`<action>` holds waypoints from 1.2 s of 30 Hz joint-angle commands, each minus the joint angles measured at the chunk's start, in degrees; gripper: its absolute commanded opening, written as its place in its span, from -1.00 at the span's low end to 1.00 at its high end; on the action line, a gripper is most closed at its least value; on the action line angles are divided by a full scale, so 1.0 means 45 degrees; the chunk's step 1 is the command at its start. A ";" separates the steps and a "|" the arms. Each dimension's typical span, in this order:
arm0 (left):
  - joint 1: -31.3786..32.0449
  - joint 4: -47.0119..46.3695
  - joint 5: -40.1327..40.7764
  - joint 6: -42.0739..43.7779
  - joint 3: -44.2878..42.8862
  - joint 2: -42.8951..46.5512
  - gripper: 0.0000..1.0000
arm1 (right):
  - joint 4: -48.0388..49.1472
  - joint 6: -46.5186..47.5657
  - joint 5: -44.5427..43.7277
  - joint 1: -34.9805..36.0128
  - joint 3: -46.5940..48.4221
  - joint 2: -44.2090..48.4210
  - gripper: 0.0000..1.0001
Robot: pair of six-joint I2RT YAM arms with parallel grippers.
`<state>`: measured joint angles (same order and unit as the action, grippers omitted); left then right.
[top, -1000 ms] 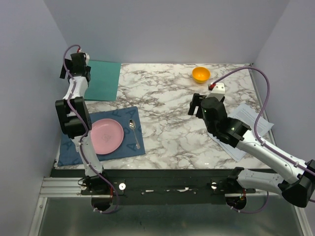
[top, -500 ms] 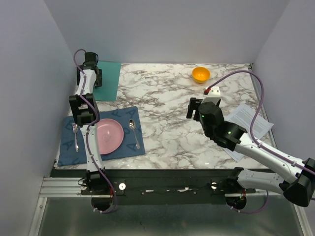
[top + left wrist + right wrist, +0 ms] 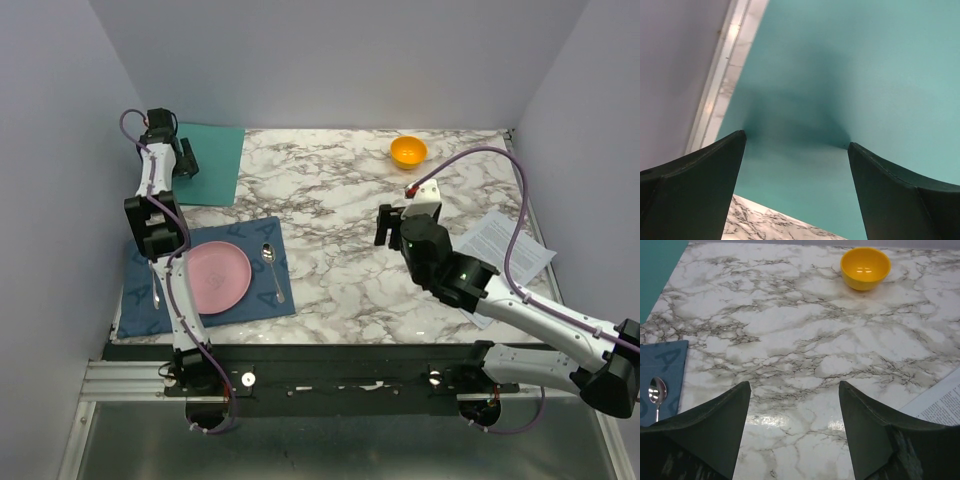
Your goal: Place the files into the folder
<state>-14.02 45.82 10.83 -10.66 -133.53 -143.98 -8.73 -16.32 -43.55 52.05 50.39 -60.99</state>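
The teal folder (image 3: 215, 165) lies flat and closed at the table's far left corner. It fills the left wrist view (image 3: 865, 75). My left gripper (image 3: 186, 160) hovers open just above the folder's left part, with nothing between its fingers (image 3: 796, 139). The files (image 3: 510, 245), white printed sheets, lie at the right edge, partly under my right arm. One corner of them shows in the right wrist view (image 3: 945, 402). My right gripper (image 3: 383, 226) is open and empty over bare marble at mid-table (image 3: 794, 384), left of the files.
An orange bowl (image 3: 408, 151) (image 3: 865, 267) stands at the back, seen ahead of the right gripper. A dark blue placemat (image 3: 262, 300) at the front left carries a pink plate (image 3: 215, 277), a spoon (image 3: 271, 268) and a fork (image 3: 153, 287). The left wall runs beside the folder.
The left arm has swung about over the folder's left edge, with its gripper still open. The right gripper has drifted left toward mid-table, away from the files.
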 commanded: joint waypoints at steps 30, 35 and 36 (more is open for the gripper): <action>-0.0245 -0.0027 -0.0199 0.1584 0.0435 -0.0425 0.97 | 0.0573 0.1146 -0.1631 0.1128 0.0287 -0.0079 0.51; 0.0459 -0.0201 -0.0589 0.3418 0.2344 0.0178 0.94 | 0.0593 0.1145 -0.1728 0.1187 0.0286 -0.0079 0.50; 0.0672 -0.0222 -0.0706 0.3635 0.2602 0.0296 0.94 | 0.0593 0.1145 -0.1786 0.1206 0.0267 -0.0060 0.50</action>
<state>-14.46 41.56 10.50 -2.33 -128.68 -143.31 -7.31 -11.49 -48.56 56.71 50.41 -62.11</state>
